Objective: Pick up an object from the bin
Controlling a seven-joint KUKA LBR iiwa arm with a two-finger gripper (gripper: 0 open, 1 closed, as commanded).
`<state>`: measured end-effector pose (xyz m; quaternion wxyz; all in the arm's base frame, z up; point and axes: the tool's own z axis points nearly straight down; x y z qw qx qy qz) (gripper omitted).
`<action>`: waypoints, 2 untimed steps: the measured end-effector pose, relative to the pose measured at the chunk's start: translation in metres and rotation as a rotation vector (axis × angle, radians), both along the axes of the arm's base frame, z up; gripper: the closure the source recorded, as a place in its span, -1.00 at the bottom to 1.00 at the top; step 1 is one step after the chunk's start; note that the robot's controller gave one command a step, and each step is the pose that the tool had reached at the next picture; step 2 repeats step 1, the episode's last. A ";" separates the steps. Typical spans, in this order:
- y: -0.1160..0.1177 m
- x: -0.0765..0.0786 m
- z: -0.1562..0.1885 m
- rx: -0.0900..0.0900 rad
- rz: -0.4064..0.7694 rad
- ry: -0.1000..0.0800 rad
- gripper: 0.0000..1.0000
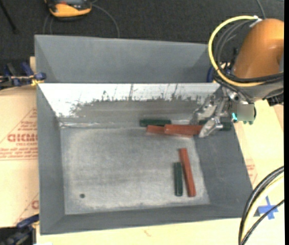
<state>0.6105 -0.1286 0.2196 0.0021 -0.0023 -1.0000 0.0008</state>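
My gripper (pixel 205 122) is low at the bin's far right, close to the back wall. A long red bar (pixel 171 130) lies across the far part of the floor, and its right end reaches the gripper's tip. Whether the gripper grips that end I cannot tell. Just behind the red bar's left half, a dark green bar (pixel 154 122) lies against the foot of the back wall.
Nearer the front right, a second red bar (pixel 187 171) and a shorter dark green bar (pixel 178 179) lie side by side, pointing front to back. The arm with its orange cover and cables hangs over the bin's right rim.
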 end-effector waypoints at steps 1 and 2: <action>0.001 0.001 0.005 -0.001 0.004 -0.006 1.00; 0.001 0.001 0.005 -0.001 0.004 -0.006 1.00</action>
